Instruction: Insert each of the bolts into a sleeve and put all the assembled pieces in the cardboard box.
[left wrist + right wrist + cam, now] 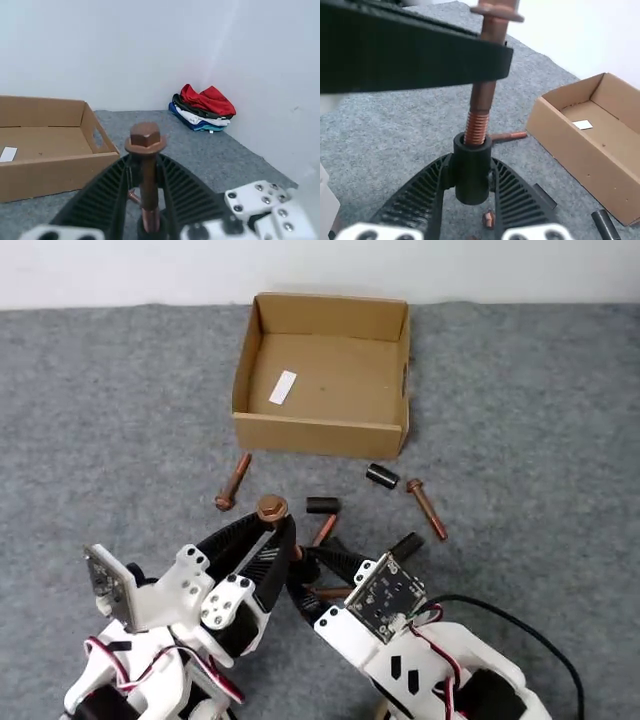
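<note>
**Front and centre: an insertion just starting**

At the left, the left gripper [145,165] is pinching a copper-coloured hex bolt [145,137] upright, with its fingers clamped on the shank just under the head. To its right, the right gripper [470,162] is gripping a black sleeve [471,180] with its fingers closed around the barrel and the bore facing up. The bolt's threaded tip is sitting just inside the mouth.

By my reading, the push should be going straight down the sleeve's axis, the right arm bracing while the left is lowering. Any tilt risks catching the threads on the rim. Letting go looks wise only once the head is nearing the sleeve.

Farther right, a spare sleeve [381,476] and a loose bolt [427,508] are lying on the grey mat [540,420] in front of the cardboard box [320,435], which is holding no assembled piece yet.
</note>
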